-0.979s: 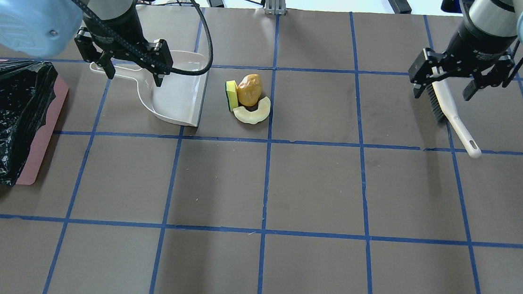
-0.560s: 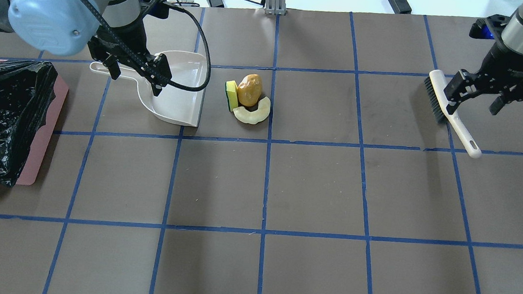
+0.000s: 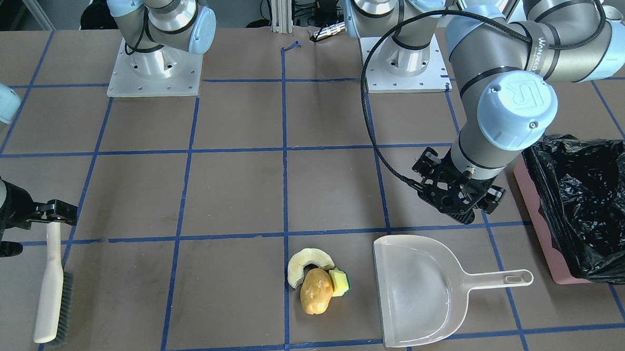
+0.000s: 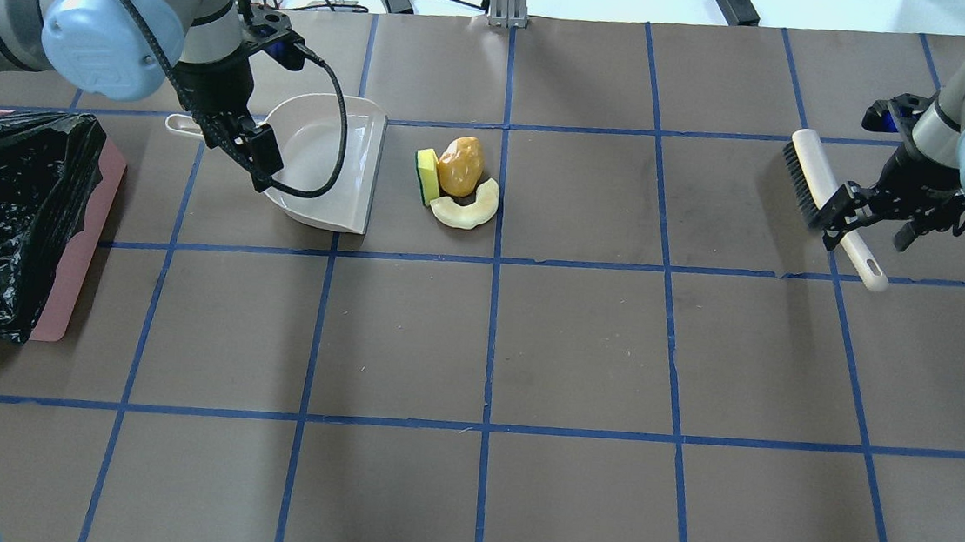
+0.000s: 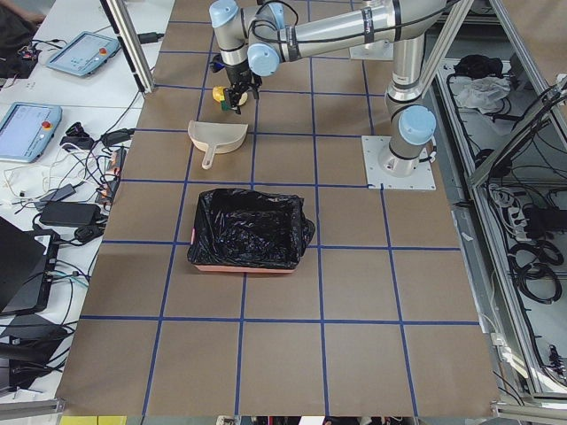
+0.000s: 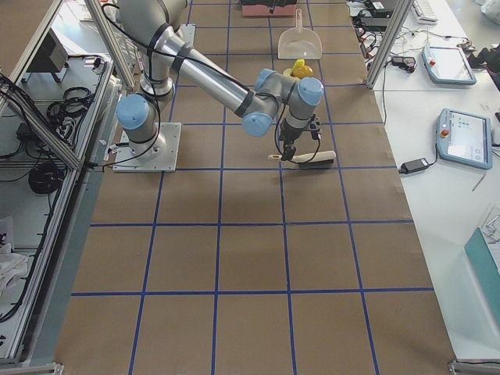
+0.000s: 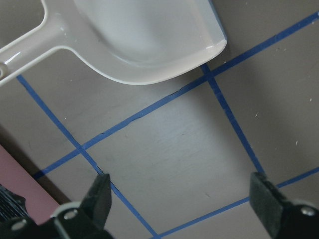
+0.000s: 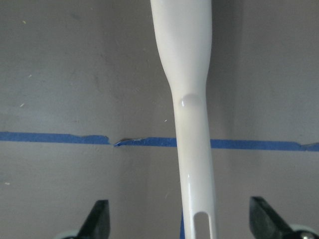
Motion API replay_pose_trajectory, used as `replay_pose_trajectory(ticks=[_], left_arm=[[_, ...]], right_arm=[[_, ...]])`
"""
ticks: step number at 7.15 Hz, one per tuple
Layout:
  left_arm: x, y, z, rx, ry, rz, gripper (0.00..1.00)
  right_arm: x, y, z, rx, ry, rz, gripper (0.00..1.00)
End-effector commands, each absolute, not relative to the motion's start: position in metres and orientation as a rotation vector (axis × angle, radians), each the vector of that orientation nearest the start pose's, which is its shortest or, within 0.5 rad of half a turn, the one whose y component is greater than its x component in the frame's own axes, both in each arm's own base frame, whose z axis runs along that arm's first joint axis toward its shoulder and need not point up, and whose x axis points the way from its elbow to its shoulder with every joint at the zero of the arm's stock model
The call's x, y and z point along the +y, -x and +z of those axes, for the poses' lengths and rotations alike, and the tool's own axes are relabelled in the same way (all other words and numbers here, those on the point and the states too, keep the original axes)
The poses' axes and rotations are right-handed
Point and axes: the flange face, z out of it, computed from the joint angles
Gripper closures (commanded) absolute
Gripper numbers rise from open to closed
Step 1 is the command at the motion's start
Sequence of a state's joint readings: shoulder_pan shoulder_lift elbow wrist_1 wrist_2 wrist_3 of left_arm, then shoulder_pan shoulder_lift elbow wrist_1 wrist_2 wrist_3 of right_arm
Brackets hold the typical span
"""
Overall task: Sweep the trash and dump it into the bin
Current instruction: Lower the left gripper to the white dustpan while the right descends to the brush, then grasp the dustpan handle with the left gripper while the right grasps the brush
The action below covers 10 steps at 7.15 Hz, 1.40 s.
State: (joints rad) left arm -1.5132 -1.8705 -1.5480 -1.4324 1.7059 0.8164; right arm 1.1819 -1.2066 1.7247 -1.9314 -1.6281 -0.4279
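I read the right gripper [image 8: 182, 224] jaws wide open, empty, straddling the brush [image 8: 192, 124] handle, its long axis square to my closing line. Left gripper [image 7: 183, 199] equally open, empty, over table [image 7: 174, 144] beside one dustpan [image 7: 144, 40]. Three trash pieces, slice [image 4: 466, 209], potato [image 4: 460, 166], sponge [image 4: 426, 174], cluster off its mouth; one bin [image 4: 82, 253] beyond.

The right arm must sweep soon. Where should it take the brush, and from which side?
Take the slim handle, from straight above: the brush lies flat, and the open right end effector hovers with one finger on each side.
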Motion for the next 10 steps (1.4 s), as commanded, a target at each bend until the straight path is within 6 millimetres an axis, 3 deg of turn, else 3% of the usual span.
replay_pose_trajectory(ticks=[1,3,4,6,9,10], left_arm=[[-0.614,0.058,0.337,2.628,-1.578,0.217,0.0],[-0.629,0.035,0.325,2.565,-1.689,0.159,0.0],[-0.634,0.026,0.328,2.549,-1.78,0.053,0.01],[-0.655,0.016,0.323,2.354,-1.9,-0.096,0.0],[-0.674,0.002,0.293,2.19,-1.974,-0.039,0.0],[-0.676,-0.008,0.285,2.085,-2.048,0.054,0.0]], right_arm=[[-0.581,0.107,0.226,3.156,0.096,0.334,0.07],[-0.581,0.107,0.224,3.151,0.096,0.341,0.17],[-0.582,0.107,0.227,3.155,0.096,0.33,0.3],[-0.581,0.105,0.229,3.145,0.194,0.328,0.33],[-0.569,0.099,0.238,3.131,0.252,0.317,0.33],[-0.569,0.1,0.236,3.13,0.254,0.311,0.38]])
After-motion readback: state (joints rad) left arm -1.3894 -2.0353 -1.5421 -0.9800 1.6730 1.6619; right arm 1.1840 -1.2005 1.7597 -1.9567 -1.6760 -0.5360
